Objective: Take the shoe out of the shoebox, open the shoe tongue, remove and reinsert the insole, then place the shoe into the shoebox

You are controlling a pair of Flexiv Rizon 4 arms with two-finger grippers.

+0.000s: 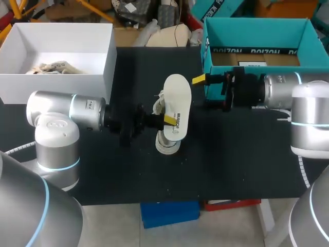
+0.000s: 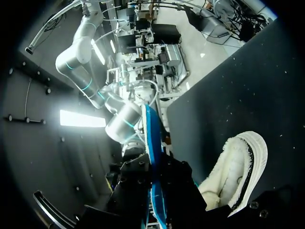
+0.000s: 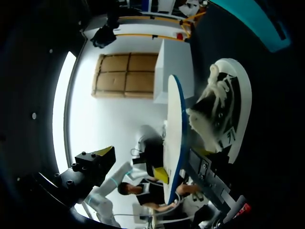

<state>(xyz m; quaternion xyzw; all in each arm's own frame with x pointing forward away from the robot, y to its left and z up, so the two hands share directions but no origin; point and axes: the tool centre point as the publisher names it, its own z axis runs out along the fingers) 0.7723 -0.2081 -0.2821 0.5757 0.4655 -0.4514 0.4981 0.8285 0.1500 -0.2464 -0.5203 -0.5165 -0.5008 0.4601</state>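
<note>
White insole (image 1: 177, 98), one only, lies level, pinched in the left gripper (image 1: 168, 120). Its blue rim shows only in the wrist views. The single shoe (image 1: 165, 145) sits on the table just below that gripper. The right gripper (image 1: 204, 92) is spread wide and empty, just beside the insole's toe. There are two boxes: the teal shoebox (image 1: 257, 25) behind the right gripper, and a white box (image 1: 56, 33).
</note>
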